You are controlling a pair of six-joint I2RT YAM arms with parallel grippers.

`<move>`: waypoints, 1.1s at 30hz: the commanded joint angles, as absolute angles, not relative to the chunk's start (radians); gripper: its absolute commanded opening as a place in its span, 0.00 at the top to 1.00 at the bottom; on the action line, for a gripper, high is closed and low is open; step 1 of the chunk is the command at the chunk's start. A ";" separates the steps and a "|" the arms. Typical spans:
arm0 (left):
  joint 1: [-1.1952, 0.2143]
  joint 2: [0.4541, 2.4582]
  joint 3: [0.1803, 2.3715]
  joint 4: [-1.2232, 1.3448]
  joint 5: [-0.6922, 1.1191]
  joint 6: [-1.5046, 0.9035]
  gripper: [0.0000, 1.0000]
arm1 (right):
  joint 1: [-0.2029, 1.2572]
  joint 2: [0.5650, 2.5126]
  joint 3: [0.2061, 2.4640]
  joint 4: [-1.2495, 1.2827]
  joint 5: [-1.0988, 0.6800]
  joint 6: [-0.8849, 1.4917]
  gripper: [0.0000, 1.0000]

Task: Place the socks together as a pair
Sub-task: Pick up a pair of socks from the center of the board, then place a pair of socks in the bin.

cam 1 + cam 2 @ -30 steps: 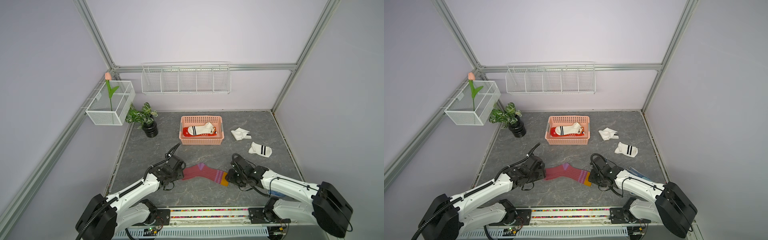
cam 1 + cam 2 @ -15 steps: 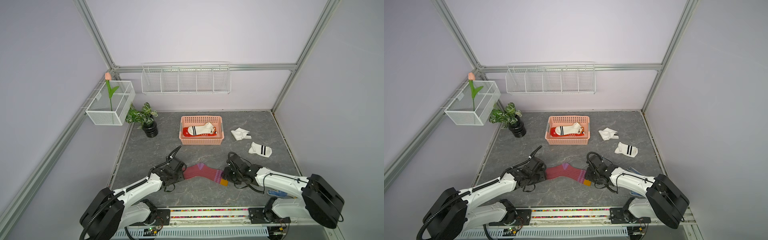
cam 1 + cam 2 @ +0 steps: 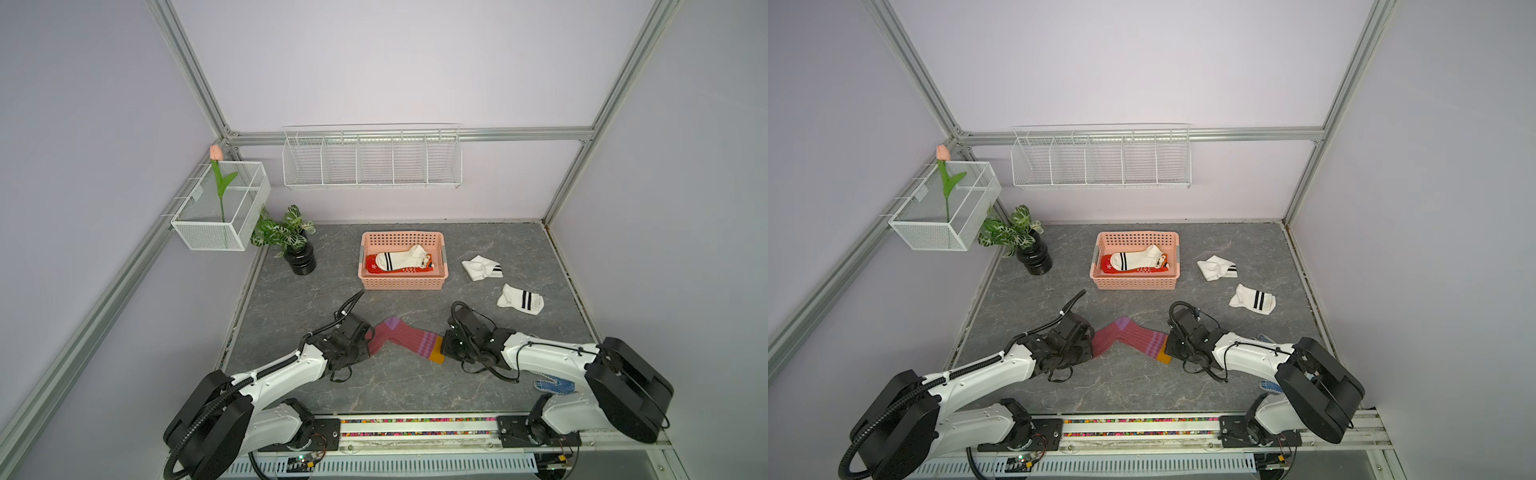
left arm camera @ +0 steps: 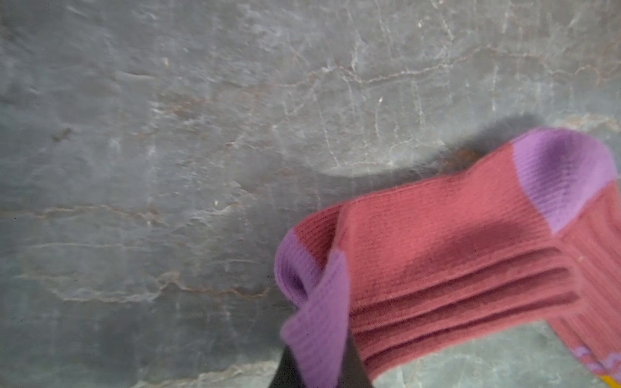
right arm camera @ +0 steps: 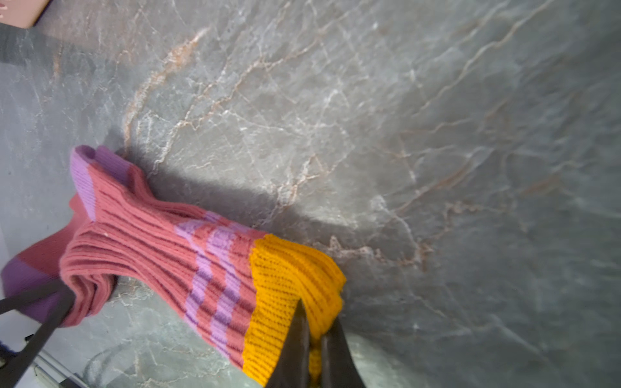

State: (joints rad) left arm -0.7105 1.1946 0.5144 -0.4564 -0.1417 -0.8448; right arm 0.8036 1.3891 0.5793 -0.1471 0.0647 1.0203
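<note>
We look down on a dark grey tabletop [image 3: 291, 316], veined like marble with pale and rusty lines. It is boxed in by lilac walls [image 3: 374, 62] and aluminium frame posts [image 3: 573, 174]. A white wire rack [image 3: 372, 160] hangs on the back wall. A white mesh basket [image 3: 216, 216] on the side wall holds a pink tulip [image 3: 215, 152], and a potted plant [image 3: 286, 228] stands just below it.

Near the front, the ribbed maroon socks [image 3: 401, 338] lie one on the other, stretched between the arms. The left gripper [image 3: 368, 344] is clamped on the purple toes and the right gripper [image 3: 442, 347] on the mustard cuffs. In both wrist views we see fabric pinched tight between the jaws, with a shadow under it on the stone.

Behind them, a pink basket [image 3: 402, 284] holds a red snowflake sock [image 3: 372, 264] with a white striped sock [image 3: 401, 257] on top. On the right arm's side, a crumpled white sock [image 3: 481, 267] and a flat white sock [image 3: 520, 300] lie apart. A blue dotted glove [image 3: 555, 384] peeks out beneath the right arm.
</note>
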 commanded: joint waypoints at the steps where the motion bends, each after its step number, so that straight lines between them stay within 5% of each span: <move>1: -0.695 1.159 0.580 -0.537 -0.180 -0.807 1.00 | 0.809 1.339 0.629 -0.249 0.126 0.939 0.93; 17: -0.624 1.055 0.944 -0.668 -0.101 -0.610 1.00 | 0.710 1.175 0.974 -0.476 0.155 0.702 0.93; 33: -0.436 1.645 1.511 -0.578 -0.030 -0.393 1.00 | 0.435 1.707 1.472 -0.413 -0.037 0.527 0.93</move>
